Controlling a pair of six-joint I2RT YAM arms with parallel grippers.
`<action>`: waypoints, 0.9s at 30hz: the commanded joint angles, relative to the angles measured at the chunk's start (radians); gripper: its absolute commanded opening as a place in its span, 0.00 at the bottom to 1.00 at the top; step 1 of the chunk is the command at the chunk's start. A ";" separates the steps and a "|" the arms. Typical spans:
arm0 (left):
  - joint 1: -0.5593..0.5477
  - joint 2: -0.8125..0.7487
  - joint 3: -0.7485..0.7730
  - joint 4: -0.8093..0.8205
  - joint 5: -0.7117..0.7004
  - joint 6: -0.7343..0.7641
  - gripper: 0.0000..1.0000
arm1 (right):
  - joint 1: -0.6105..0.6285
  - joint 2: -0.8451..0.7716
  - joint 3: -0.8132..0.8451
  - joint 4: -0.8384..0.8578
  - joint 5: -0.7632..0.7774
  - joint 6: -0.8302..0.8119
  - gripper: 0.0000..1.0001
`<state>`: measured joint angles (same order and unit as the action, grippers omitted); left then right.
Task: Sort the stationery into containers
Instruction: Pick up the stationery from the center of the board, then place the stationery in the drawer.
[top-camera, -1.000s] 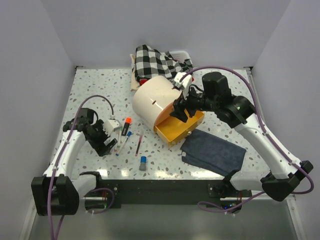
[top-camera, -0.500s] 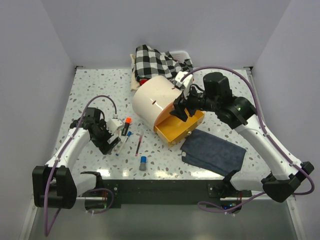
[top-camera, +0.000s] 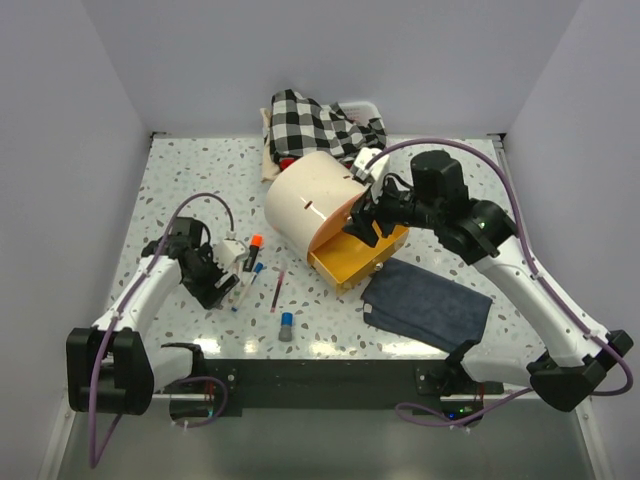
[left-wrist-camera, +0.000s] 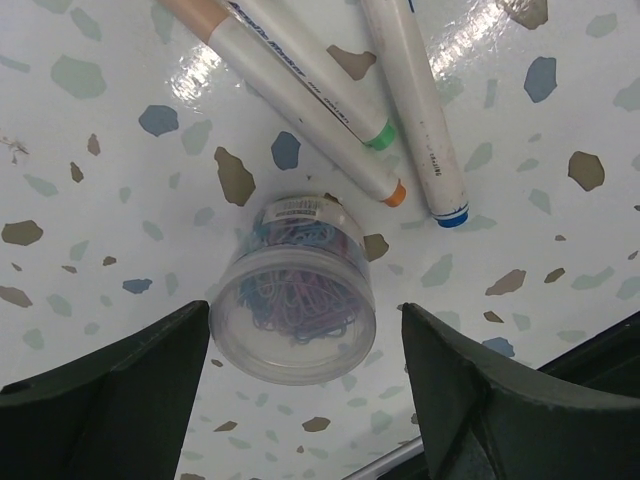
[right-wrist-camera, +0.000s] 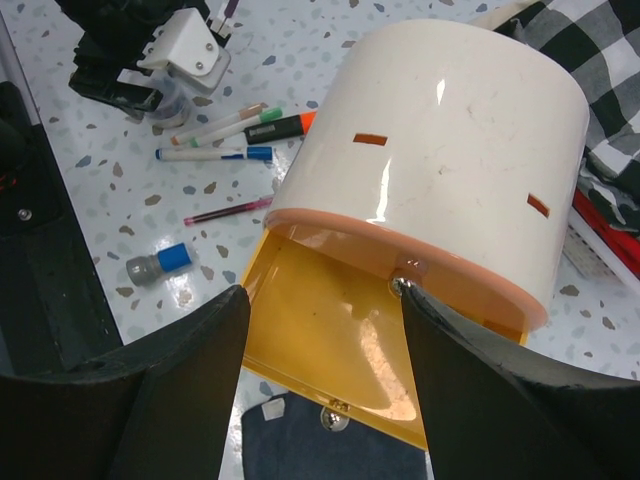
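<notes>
Closing in on the small clear round pot (left-wrist-camera: 293, 300): over the last second the left tool (left-wrist-camera: 305, 345) has slid a little right along the desk (top-camera: 180, 170) and now straddles the pot, jaws wide, one finger on each side. The left finger looks close to the pot wall, but contact can't be confirmed. The pot, full of paper clips, stands upright on the desk just below the tips of three pens (left-wrist-camera: 300, 90), so judging by that it's the next pick. Risk: a closing finger nudges a pen tip, or the smooth round wall slips out of the jaws. The orange-capped marker (top-camera: 254, 248), dark red pencil (top-camera: 277, 291) and blue-capped tube (top-camera: 286, 326) lie loose nearby, unsorted. The right tool (right-wrist-camera: 325, 300) has stayed almost still, jaws wide and holding nothing, hovering over the yellow drawer (right-wrist-camera: 330, 360). The drawer is pulled out from the bottom of the cream cabinet (right-wrist-camera: 450, 150) and is empty. So the container is ready and nothing is in it yet; sorting is at its start
</notes>
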<state>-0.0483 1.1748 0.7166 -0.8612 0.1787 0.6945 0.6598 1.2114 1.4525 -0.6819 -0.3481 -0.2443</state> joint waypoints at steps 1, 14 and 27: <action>-0.005 0.011 -0.019 -0.013 0.019 -0.021 0.82 | -0.006 -0.036 -0.021 0.042 0.024 0.004 0.66; -0.007 0.028 0.456 -0.335 0.224 0.017 0.19 | -0.071 -0.090 -0.086 0.076 0.089 0.026 0.66; -0.242 0.204 1.227 -0.453 0.465 -0.052 0.16 | -0.235 -0.115 -0.142 0.105 0.287 0.115 0.66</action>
<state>-0.2234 1.3087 1.7512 -1.2987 0.5133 0.6991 0.4522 1.1233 1.3231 -0.6151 -0.1696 -0.1696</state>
